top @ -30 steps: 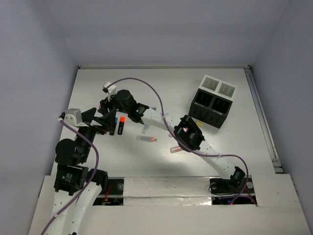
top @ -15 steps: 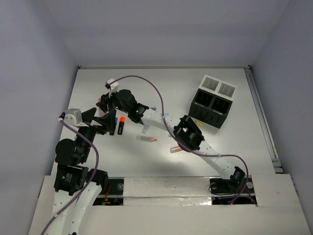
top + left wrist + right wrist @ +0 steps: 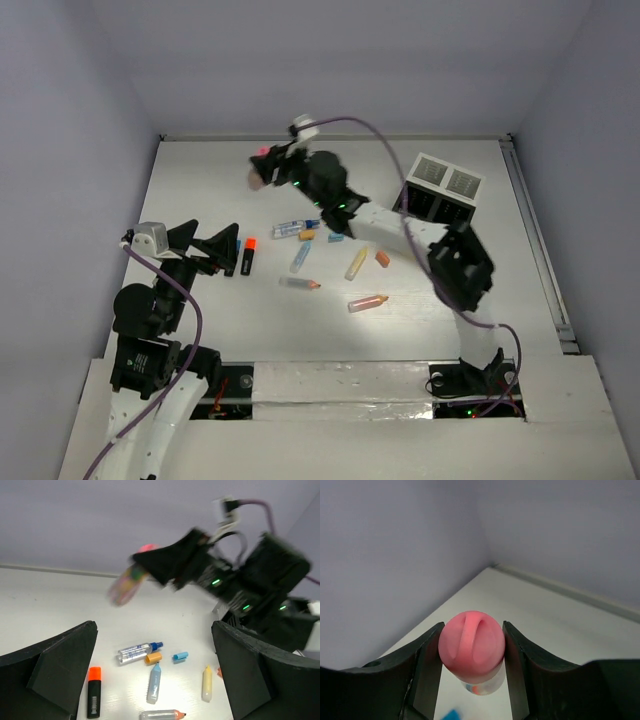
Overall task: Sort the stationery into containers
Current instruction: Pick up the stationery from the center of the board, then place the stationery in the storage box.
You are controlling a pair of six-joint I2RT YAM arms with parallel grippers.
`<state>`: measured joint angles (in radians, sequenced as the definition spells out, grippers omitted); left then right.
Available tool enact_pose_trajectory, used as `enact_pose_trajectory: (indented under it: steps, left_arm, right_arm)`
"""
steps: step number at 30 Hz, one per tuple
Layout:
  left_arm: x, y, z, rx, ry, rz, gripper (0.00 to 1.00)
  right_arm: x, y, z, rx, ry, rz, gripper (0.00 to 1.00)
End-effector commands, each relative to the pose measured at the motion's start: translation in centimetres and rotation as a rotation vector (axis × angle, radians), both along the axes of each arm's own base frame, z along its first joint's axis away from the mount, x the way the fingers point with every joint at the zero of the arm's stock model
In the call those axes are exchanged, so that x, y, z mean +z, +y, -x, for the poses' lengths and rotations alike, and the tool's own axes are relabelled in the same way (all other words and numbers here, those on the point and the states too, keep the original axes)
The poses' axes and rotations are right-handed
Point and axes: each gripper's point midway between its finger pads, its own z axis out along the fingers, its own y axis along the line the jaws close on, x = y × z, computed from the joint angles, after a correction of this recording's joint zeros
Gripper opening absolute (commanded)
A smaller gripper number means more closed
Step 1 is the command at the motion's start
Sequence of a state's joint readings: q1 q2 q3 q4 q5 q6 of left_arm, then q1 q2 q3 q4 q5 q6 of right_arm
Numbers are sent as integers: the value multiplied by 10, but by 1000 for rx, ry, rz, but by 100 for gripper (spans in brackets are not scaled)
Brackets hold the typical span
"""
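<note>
Left gripper [image 3: 218, 247]: spread wide, holding nothing, farthest left of the box [image 3: 428, 238].
Loose pens [image 3: 356, 263]: flat on the table [image 3: 200, 180], left of the box and nearer than it.
Right gripper [image 3: 473, 626]: pinching the pink-capped piece [image 3: 471, 645], raised, well left of the box. The carry should run rightward.

pink round piece [image 3: 471, 645]: smooth matt plastic, clear glossy underside | right gripper [image 3: 472, 630] fingers [image 3: 426, 672]: matt black plastic, slightly grainy | bench [image 3: 200, 190]: smooth matt white | clear blue-capped stick [image 3: 134, 652]: glossy transparent plastic | box [image 3: 425, 238]: matt black plastic
</note>
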<state>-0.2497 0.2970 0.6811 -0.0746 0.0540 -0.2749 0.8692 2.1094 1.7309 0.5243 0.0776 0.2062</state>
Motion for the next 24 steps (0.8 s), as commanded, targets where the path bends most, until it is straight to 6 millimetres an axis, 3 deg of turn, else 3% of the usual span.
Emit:
enact_pose_trajectory:
  steps: [1,2,3,4,5,8,10,18,22,24]
  left_arm:
    - [25,-4,8,-29,-82,16,99]
    - [24,-4,7,-32,-77,15,99]
    - [24,-5,7,-35,-79,14,99]
    - [24,-7,8,-45,-78,14,99]
    - [23,-8,6,-47,-74,14,99]
    - [21,-9,4,-50,-66,9,99]
    - [21,-10,3,-54,-64,7,99]
    - [14,-13,-4,-59,-34,0,99]
    - [10,-15,-7,-67,-18,-5,99]
    - [8,-16,-9,-68,-6,-8,99]
  right_arm:
    - [63,-131,-53,-251,-65,-170,16]
    - [87,-160,-47,-280,-86,-194,16]
    - [84,-195,-59,-342,-78,-186,16]
    - [68,-215,-60,-376,-40,-162,15]
    - [84,-238,-53,-409,-57,-174,15]
    - [68,-296,-59,-534,-30,-115,15]
    - [73,-329,-57,-604,-38,-73,15]
    - [47,-421,-64,-830,9,53,15]
    - [34,-451,-69,-901,38,79,15]
    - [26,-455,-71,-909,57,89,15]
